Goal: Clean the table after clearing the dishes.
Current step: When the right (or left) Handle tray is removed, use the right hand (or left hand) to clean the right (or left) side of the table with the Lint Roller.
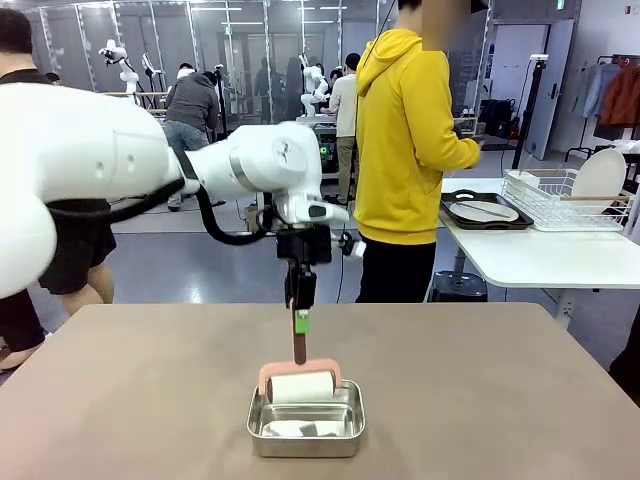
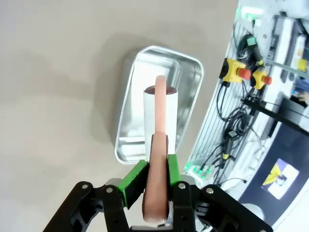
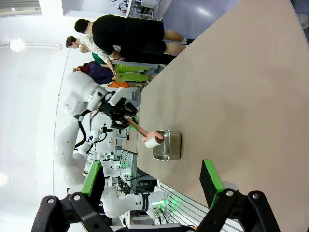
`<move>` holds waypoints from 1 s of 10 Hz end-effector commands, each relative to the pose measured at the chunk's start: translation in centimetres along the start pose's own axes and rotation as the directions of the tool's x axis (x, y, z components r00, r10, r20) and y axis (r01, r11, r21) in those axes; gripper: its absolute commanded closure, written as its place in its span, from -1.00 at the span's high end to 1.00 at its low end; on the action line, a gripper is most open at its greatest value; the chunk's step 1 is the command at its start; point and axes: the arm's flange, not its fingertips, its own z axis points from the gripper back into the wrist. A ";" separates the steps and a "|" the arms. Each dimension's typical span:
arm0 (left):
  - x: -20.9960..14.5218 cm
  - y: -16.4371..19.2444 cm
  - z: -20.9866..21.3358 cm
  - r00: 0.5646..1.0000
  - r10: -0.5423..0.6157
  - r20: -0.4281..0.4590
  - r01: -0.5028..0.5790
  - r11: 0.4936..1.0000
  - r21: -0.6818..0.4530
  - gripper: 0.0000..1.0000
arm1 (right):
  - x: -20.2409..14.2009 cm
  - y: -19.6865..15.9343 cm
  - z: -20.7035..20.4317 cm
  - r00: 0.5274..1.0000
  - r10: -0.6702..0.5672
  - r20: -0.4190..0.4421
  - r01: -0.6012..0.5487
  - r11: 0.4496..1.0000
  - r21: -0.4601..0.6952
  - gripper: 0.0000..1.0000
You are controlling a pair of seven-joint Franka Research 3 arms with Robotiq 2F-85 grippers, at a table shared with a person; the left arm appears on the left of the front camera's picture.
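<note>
left gripper (image 1: 302, 322) clamped on pink-handled roller (image 1: 300, 385) (over steel pan (image 1: 258, 426)) | right gripper (image 3: 150, 174) gaping, empty

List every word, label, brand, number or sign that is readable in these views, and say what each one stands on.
No text is readable in these views.
Faint grey marking on the left arm: too small to read.
Yellow and white sign on a dark panel: blurred, no letters legible.
Yellow boxes with red buttons: no legible label.

Roller (image 1: 300, 385) over, perhaps in, pan (image 1: 306, 428) on table (image 1: 130, 400).
</note>
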 end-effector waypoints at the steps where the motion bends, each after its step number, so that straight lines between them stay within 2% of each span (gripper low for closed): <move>1: -3.4 -3.5 1.8 0.992 0.117 0.039 -0.118 0.992 0.035 -0.76 | -0.1 0.3 -0.1 1.000 0.004 0.009 -0.004 1.000 0.018 1.00; 3: -7.6 -4.7 3.9 0.932 0.313 0.183 -0.318 0.948 0.000 -0.76 | -0.1 0.3 -0.1 1.000 0.004 0.009 -0.004 1.000 0.018 1.00; 4: -11.6 -5.5 5.2 0.833 0.433 0.345 -0.454 0.891 -0.022 -0.76 | -0.1 0.3 -0.1 1.000 0.004 0.009 -0.004 1.000 0.018 1.00; 5: -14.7 -5.8 5.6 0.737 0.524 0.427 -0.569 0.822 -0.028 -0.76 | -0.1 0.3 -0.1 1.000 0.004 0.009 -0.004 1.000 0.018 1.00; 7: -21.7 -5.8 4.7 0.517 0.633 0.576 -0.705 0.697 -0.133 -0.76 | -0.1 0.3 -0.1 1.000 0.004 0.009 -0.004 1.000 0.018 1.00; 9: -27.4 -4.6 2.2 0.326 0.726 0.605 -0.789 0.562 -0.249 -0.76 | -0.1 0.3 -0.1 1.000 0.004 0.009 -0.004 1.000 0.018 1.00; 10: -29.1 -3.9 1.1 0.268 0.735 0.622 -0.784 0.542 -0.303 -0.76 | -0.1 0.3 -0.1 1.000 0.004 0.009 -0.004 1.000 0.018 1.00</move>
